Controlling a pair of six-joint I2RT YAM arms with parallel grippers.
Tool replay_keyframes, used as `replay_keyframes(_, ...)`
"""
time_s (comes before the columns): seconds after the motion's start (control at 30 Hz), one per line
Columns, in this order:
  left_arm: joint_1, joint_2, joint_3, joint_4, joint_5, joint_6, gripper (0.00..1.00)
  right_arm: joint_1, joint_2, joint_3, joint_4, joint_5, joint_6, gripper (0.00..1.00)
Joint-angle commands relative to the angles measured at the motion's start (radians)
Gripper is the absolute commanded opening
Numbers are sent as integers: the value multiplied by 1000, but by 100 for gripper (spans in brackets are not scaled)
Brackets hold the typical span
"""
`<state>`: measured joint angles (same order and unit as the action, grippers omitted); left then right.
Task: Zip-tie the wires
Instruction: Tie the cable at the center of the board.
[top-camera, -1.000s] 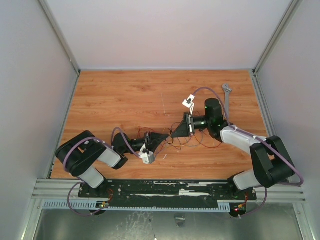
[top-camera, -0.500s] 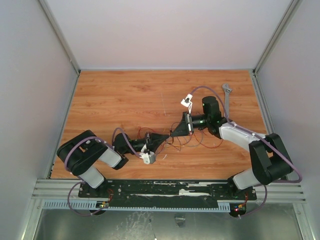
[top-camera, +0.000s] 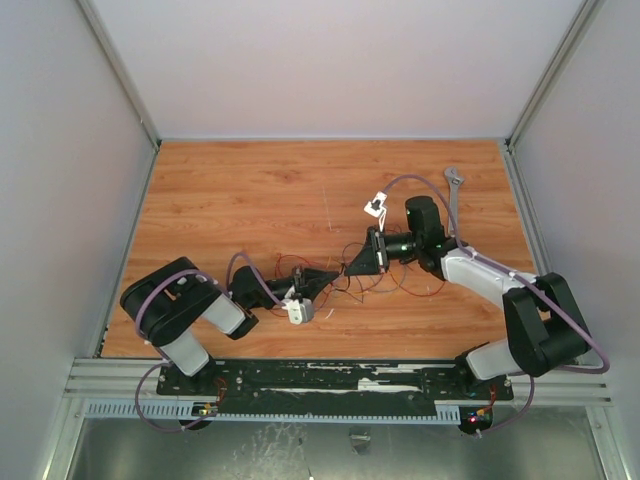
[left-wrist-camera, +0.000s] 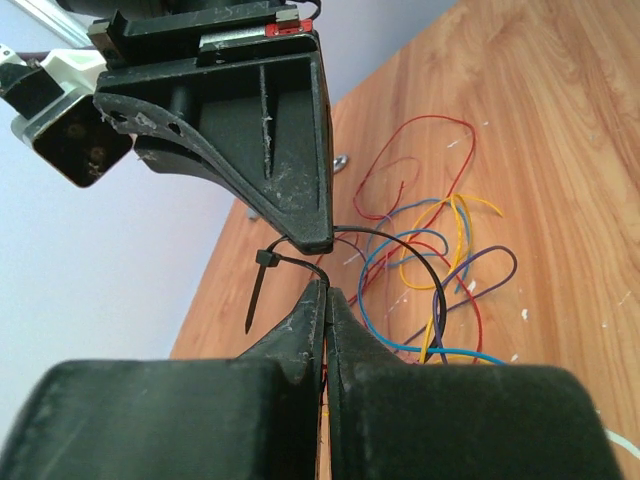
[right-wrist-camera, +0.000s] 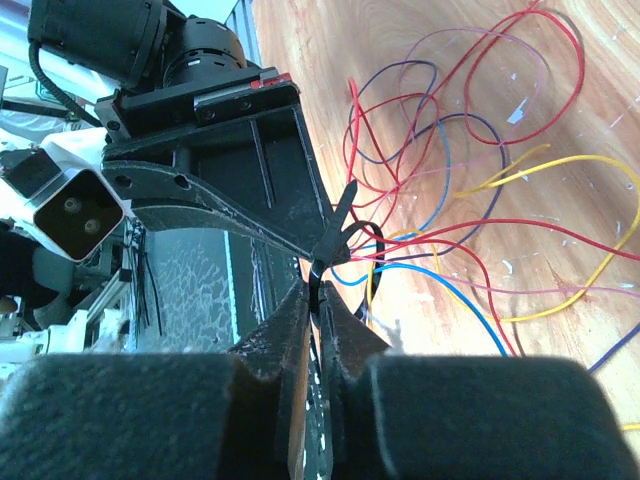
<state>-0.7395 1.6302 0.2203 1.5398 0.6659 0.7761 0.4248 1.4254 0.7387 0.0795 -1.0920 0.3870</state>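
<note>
Step in hand: cinching, I'd say. Nearest, my left gripper (left-wrist-camera: 326, 292) has its fingers pressed together on the zip tie (left-wrist-camera: 290, 264) beside its head. The tie hangs looped between both tips. Opposite, the right gripper (right-wrist-camera: 316, 290) is pinched onto the strap. Beyond, the wires (left-wrist-camera: 430, 230) sprawl on the table (top-camera: 250, 190) (some seem inside the loop). Next: pull apart steadily without slipping.
</note>
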Motion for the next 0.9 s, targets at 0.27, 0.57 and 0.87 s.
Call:
replay_keyframes(0.27, -27, 36, 24, 322, 32, -71, 0, -9, -18, -47, 60, 62, -28, 8)
replay_keyframes(0.57, -34, 41, 20, 322, 50, -46, 0, 1, 17, -4, 48, 69, -36, 9)
replay_keyframes(0.87, -36, 37, 17, 322, 19, -61, 0, 7, -15, -25, 15, 86, -68, 15)
